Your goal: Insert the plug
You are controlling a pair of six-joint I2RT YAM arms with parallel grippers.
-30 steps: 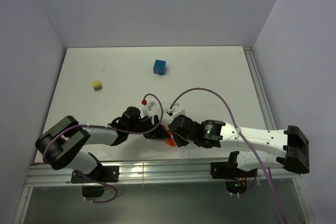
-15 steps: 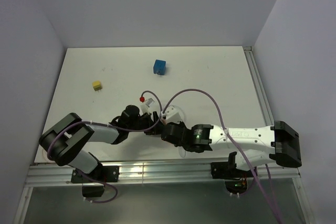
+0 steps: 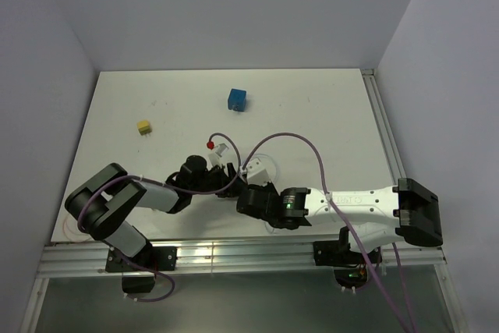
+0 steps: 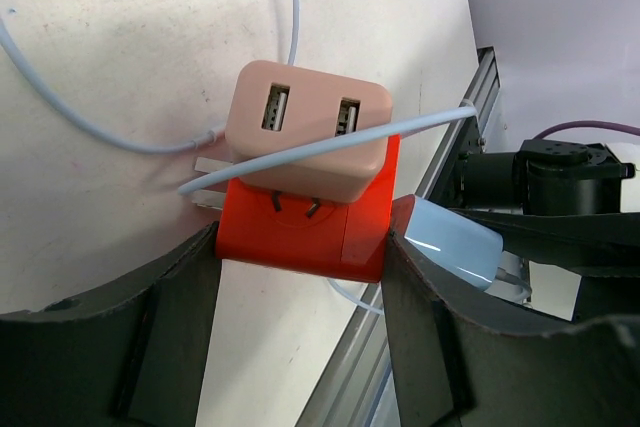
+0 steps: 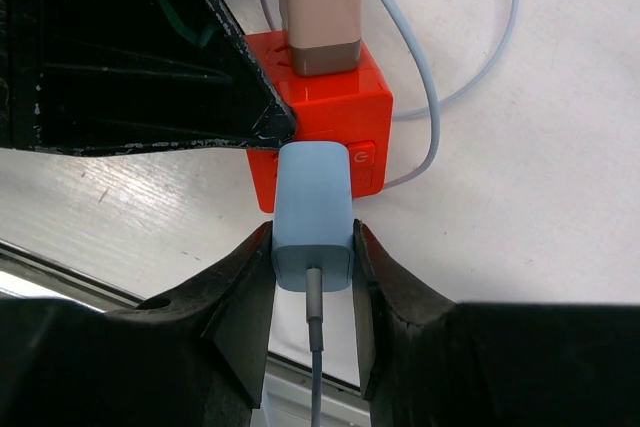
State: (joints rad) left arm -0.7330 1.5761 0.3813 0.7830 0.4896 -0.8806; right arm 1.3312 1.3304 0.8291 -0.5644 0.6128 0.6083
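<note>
A red socket cube (image 4: 300, 232) sits between the pads of my left gripper (image 4: 300, 244), which is shut on its two sides just above the table. A pink two-port charger (image 4: 305, 132) is plugged into the cube's face, and a pale cable crosses it. My right gripper (image 5: 313, 239) is shut on the light-blue plug (image 5: 313, 212), whose grey cable runs back between the fingers. The plug's front end meets the near side of the red cube (image 5: 335, 112); its prongs are hidden. In the top view both grippers (image 3: 234, 189) meet at the table's near middle.
A blue cube (image 3: 238, 100) and a small yellow plug (image 3: 143, 126) lie farther back on the white table (image 3: 327, 107). A white object (image 3: 261, 168) and a red-tipped cable end (image 3: 210, 146) sit just behind the grippers. The metal rail (image 3: 234, 255) runs along the near edge.
The right gripper has turned a little and barely shifted, holding the blue plug at the red cube. The left gripper has kept its hold and barely shifted.
</note>
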